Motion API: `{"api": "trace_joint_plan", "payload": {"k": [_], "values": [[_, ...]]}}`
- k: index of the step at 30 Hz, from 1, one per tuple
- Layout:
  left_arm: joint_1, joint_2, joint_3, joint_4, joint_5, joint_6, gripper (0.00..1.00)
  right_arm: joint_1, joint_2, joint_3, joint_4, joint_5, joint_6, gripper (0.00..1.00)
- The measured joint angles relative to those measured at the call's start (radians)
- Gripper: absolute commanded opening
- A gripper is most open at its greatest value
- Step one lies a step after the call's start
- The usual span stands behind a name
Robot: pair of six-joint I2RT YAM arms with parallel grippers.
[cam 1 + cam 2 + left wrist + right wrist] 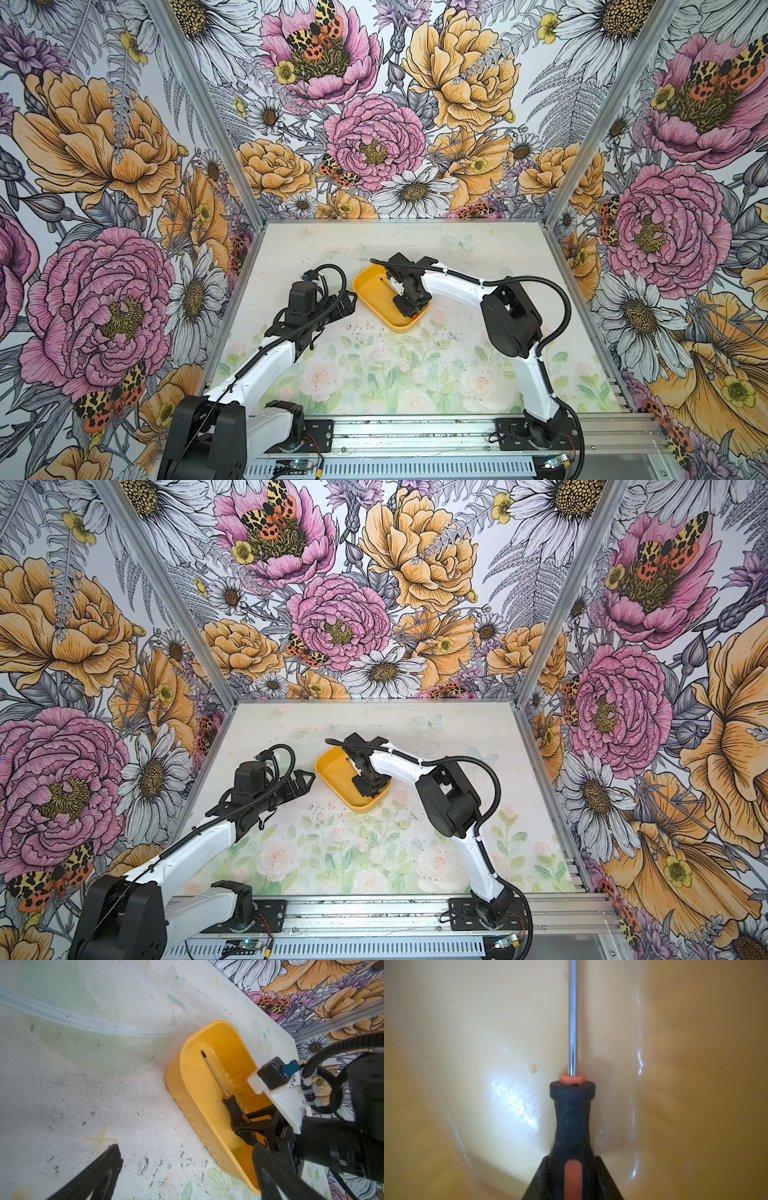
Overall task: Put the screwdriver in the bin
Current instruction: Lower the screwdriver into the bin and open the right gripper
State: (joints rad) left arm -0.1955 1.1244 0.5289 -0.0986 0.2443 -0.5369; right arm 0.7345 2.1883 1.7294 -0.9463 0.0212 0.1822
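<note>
In both top views, I am holding the right gripper (pixel 409 306) low inside the bin (pixel 365 279) at frame centre, wrist bent downward, so the screwdriver (pixel 387 286) is fitting lengthwise between the walls. The left gripper (pixel 348 300) is hovering just beside the bin's left wall, probably to steady it. In the left wrist view, its jaws are standing wide apart, empty; the screwdriver is lying along the bin floor, though contact is unclear. In the right wrist view, the right jaws are clamping the black handle, ready for release.

The scuffed floral table (pixel 332 365) carries the yellow bin (pixel 368 289).
</note>
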Motion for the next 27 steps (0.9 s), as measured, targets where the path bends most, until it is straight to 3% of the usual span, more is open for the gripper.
{"api": "trace_joint_plan", "payload": {"k": [13,27], "values": [[0.002,0.024,0.000,0.018,0.009,0.000,0.99,0.000,0.001,0.021,0.000,0.010,0.000,0.45],[0.002,0.031,0.000,0.020,0.011,0.000,0.99,0.000,0.001,0.022,0.000,0.010,-0.001,0.51]]}}
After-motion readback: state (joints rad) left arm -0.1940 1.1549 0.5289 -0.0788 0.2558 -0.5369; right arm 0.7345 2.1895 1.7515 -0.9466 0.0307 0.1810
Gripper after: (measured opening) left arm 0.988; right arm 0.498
